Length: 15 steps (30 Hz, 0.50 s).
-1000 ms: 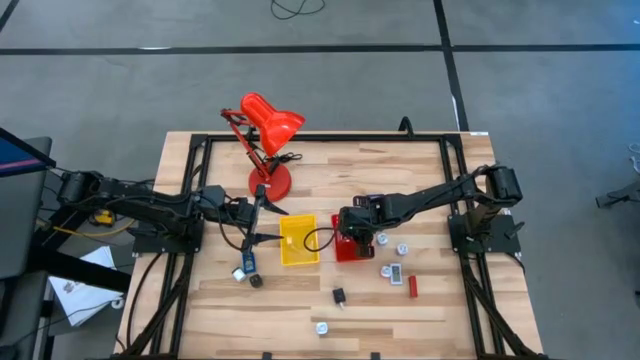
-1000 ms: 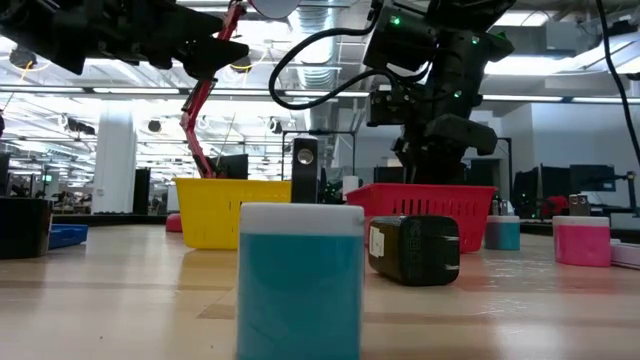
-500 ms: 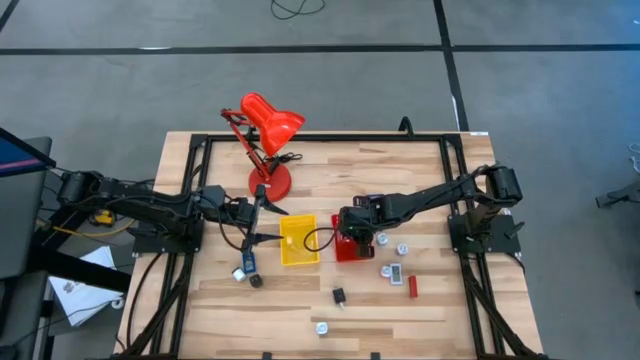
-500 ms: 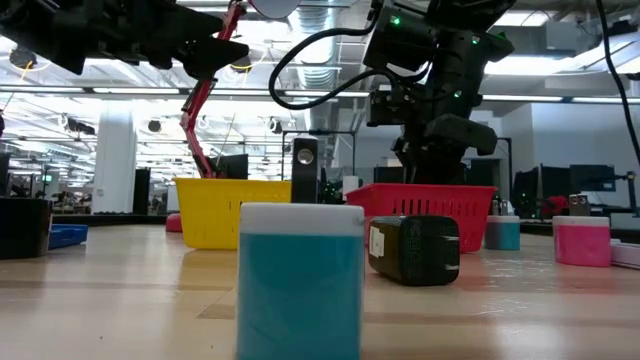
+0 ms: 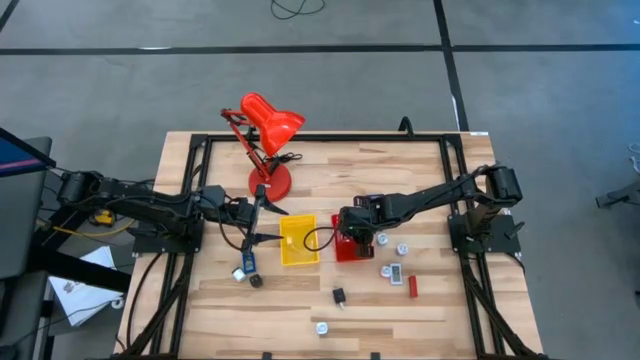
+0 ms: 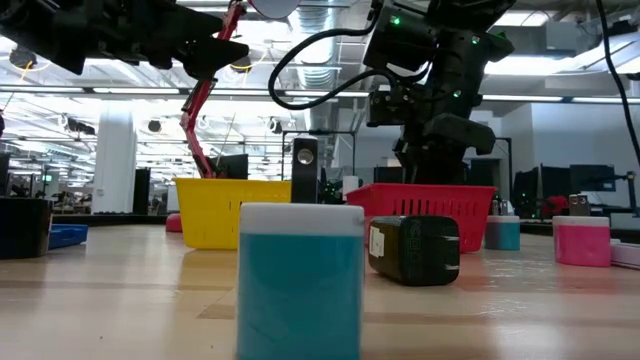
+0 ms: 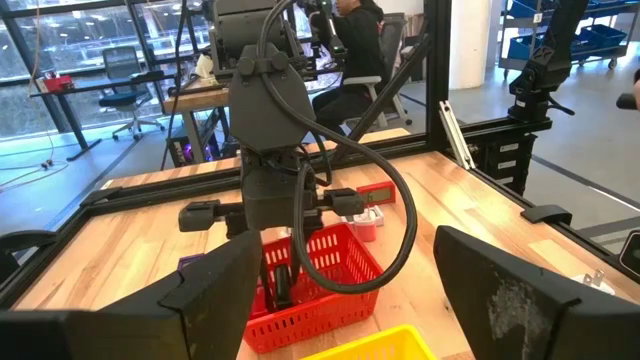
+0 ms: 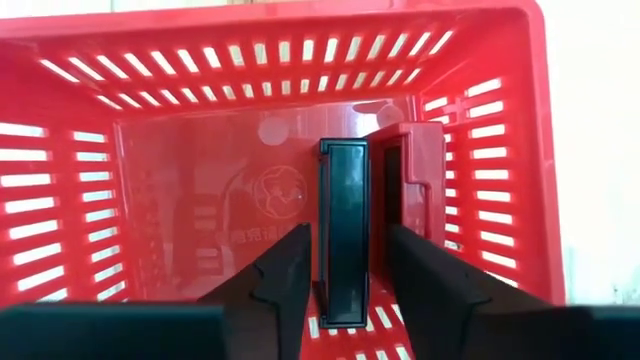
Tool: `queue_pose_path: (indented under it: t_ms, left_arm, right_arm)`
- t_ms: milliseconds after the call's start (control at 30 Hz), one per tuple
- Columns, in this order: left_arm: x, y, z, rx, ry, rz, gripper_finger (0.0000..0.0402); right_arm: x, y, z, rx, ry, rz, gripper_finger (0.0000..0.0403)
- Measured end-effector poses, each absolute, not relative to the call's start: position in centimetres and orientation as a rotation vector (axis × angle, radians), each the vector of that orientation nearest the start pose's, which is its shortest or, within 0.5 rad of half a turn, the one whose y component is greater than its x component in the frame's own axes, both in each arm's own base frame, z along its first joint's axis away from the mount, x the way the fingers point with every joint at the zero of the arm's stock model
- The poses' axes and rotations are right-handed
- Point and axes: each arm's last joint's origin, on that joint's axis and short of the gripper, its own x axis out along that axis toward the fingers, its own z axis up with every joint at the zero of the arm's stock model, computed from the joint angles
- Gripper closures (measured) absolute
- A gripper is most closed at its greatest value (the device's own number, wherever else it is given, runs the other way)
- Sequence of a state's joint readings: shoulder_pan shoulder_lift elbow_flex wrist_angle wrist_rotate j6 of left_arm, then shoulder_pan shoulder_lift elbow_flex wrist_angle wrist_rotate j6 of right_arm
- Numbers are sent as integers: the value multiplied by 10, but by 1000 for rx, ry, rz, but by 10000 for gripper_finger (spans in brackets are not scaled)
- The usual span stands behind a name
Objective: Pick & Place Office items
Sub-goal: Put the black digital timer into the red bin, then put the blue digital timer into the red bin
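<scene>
Two grippers are in view. Right gripper (image 8: 345, 265) hangs inside the red basket (image 8: 80, 180), fingers parted either side of a black flat piece (image 8: 343, 225) standing upright beside a red piece (image 8: 412, 185). Left gripper (image 5: 262, 212), jaws apart and empty, waits near the yellow basket (image 5: 298, 240).

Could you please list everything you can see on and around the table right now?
desk lamp: one, red, back of the table
yellow tray: one, yellow, mid-table
red tray: one, red, beside the yellow one
black piece: one, black, in the red tray
red piece: one, red, beside it
loose small pieces: about ten, mixed colours, in front of the trays
person: one, dark clothes, beyond the table
left gripper: open, by the yellow tray
right gripper: open, astride the black piece
</scene>
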<state>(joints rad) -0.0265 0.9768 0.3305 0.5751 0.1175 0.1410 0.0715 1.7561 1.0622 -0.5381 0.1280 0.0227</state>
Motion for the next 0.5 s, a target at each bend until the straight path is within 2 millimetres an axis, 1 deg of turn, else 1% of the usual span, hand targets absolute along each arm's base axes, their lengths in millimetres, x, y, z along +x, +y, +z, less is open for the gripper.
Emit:
queue_pose_path:
  t_ms: [100, 200, 300, 500]
  left_arm:
    - [200, -9, 216, 137, 61, -149, 110]
    - [200, -9, 215, 137, 68, -149, 110]
    - [200, -9, 213, 134, 87, -150, 110]
    - [200, -9, 211, -33, 119, -143, 110]
  right_arm:
    - [327, 20, 163, -106, 1221, -61, 260]
    - [325, 20, 171, -104, 1193, -61, 253]
    - [321, 22, 185, -97, 1149, -60, 250]
    - [303, 21, 221, -72, 1061, -69, 249]
